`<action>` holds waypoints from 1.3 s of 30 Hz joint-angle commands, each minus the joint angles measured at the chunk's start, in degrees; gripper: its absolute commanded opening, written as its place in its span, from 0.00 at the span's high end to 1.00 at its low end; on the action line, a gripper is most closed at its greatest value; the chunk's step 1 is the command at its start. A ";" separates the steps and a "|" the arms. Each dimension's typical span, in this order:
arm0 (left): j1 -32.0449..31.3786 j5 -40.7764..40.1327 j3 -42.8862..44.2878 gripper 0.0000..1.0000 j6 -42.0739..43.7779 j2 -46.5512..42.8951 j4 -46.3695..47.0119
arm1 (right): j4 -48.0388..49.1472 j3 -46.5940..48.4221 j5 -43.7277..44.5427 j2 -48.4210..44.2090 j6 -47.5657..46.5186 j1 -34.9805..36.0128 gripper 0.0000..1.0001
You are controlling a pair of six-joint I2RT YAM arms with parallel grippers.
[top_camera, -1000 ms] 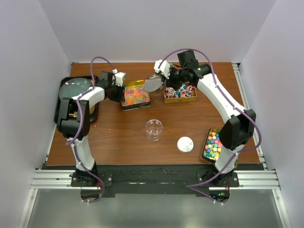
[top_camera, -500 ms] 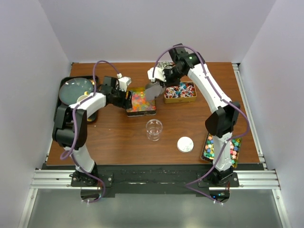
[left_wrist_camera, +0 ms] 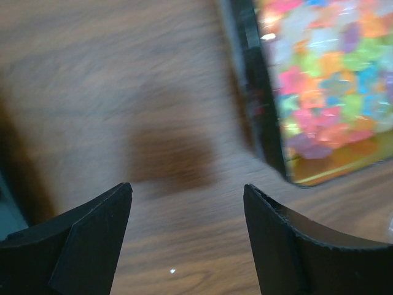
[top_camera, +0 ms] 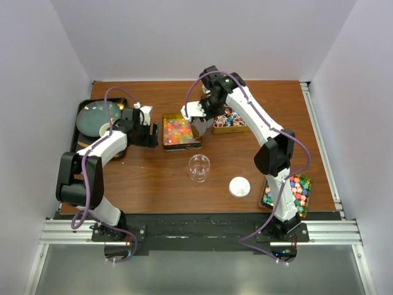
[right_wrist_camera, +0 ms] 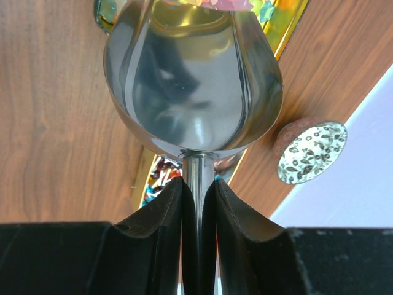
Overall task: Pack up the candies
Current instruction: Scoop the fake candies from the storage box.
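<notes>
**Scoop at the gummy tin, left gripper waiting beside it**

Top view: the left arm reaches far forward with its forearm low. The left gripper [top_camera: 149, 133] sits just left of the black tin [top_camera: 164, 136] of gummies [top_camera: 179, 129]. The right arm arches high and bends back toward the centre. The right gripper [top_camera: 198, 115] holds a metal scoop [top_camera: 198, 127] at that tin's right edge. Just right of this gripper is a gold tin [top_camera: 231, 129] of wrapped pieces [top_camera: 229, 118]. A glass cup [top_camera: 199, 167] and a round lid [top_camera: 239, 186] lie nearer the bases. Cube-like pieces [top_camera: 295, 189] fill a tray [top_camera: 311, 184] by the right arm's base.

Left wrist: the fingers [left_wrist_camera: 92, 246] are spread wide over bare wood, gripping nothing. The gummies lie ahead and to the right.

Right wrist: the fingers [right_wrist_camera: 163, 227] are pressed onto the scoop's handle. Its bowl extends ahead, with coloured sweets just beyond its tip.
</notes>
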 commanded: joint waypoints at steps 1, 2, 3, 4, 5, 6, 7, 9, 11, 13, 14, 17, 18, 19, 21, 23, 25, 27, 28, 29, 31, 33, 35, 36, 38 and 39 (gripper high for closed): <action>1.89 -4.81 -0.22 0.24 -4.39 -0.35 -0.52 | 1.61 4.25 7.33 0.68 -1.59 2.03 1.00; 1.98 -4.90 -0.13 0.24 -4.65 -0.17 -0.44 | 1.61 4.70 9.08 1.46 -1.42 2.47 1.00; 2.07 -4.90 -0.04 0.25 -4.65 0.18 -0.52 | 1.44 5.57 10.06 1.99 -1.42 2.64 1.00; 2.16 -4.72 0.30 0.25 -4.65 1.06 -0.44 | 1.35 5.84 11.11 2.43 -1.42 2.82 1.00; 2.16 -4.20 0.39 0.26 -4.65 1.59 -0.35 | 1.26 6.19 13.47 3.31 -1.42 3.00 1.00; 2.16 -3.85 0.57 0.26 -4.74 2.46 -0.17 | 0.83 6.89 14.54 3.84 -1.42 3.17 1.00; 2.16 -2.80 0.66 0.26 -4.83 2.91 0.18 | 0.39 7.42 15.16 4.36 -1.42 3.26 1.00; 2.16 -1.56 0.92 0.27 -4.74 4.13 0.70 | -0.84 9.08 17.26 5.94 -1.24 3.43 1.00; 2.07 0.46 1.27 0.28 -4.39 5.36 0.97 | -1.46 9.45 18.32 6.65 -1.41 3.35 1.00; 2.07 2.47 1.54 0.29 -4.21 7.30 1.67 | -2.08 9.01 19.47 7.44 -1.50 3.44 1.00; 2.07 3.18 1.54 0.30 -4.30 7.91 2.02 | -3.38 9.27 19.56 7.79 -1.50 3.44 1.00; 2.07 6.43 1.45 0.31 -4.39 9.50 4.22 | -4.97 9.10 19.29 9.46 -0.80 3.44 1.00; 1.99 7.05 1.45 0.32 -4.39 10.02 5.09 | -5.15 9.09 19.47 9.82 -0.80 3.61 1.00; 1.98 8.45 1.45 0.32 -4.56 10.20 5.45 | -5.07 9.09 19.82 10.43 -0.54 3.96 1.00; 1.98 9.43 1.45 0.32 -4.57 10.73 6.15 | -4.54 9.45 20.26 10.70 -0.01 4.40 1.00; 1.98 11.09 1.36 0.32 -4.57 10.99 6.59 | -3.93 9.53 21.05 11.22 0.78 5.37 1.00; 1.98 12.84 1.10 0.32 -4.74 11.52 7.30 | -3.75 9.53 21.66 12.01 1.48 6.42 1.00; 1.98 14.08 0.66 0.34 -4.74 12.14 8.26 | -3.84 9.97 22.02 12.63 2.54 7.21 1.00; 1.98 14.96 0.57 0.34 -5.00 12.23 8.70 | -3.75 9.89 22.11 12.89 2.89 7.48 1.00; 1.98 15.40 0.40 0.34 -5.44 12.49 9.14 | -3.57 9.97 22.46 13.42 3.50 7.74 1.00; 1.72 16.72 0.31 0.36 -5.53 12.93 10.11 | -3.31 9.89 22.81 13.86 4.29 8.18 1.00; 1.28 17.42 0.83 0.38 -6.14 13.89 10.03 | -2.87 9.89 23.16 14.39 5.52 8.44 1.00; 1.02 18.48 1.10 0.39 -6.50 14.60 10.11 | -2.08 9.80 23.34 14.65 7.19 8.62 1.00; 1.02 18.66 1.27 0.40 -6.67 14.77 10.37 | -1.90 9.71 23.25 14.91 7.81 8.71 1.00; 0.93 19.10 1.62 0.41 -7.11 15.30 10.55 | -0.86 9.36 22.99 15.01 9.99 8.80 1.00; 0.93 19.71 1.63 0.41 -7.20 15.48 10.81 | -0.59 9.27 22.38 15.01 10.79 9.06 1.00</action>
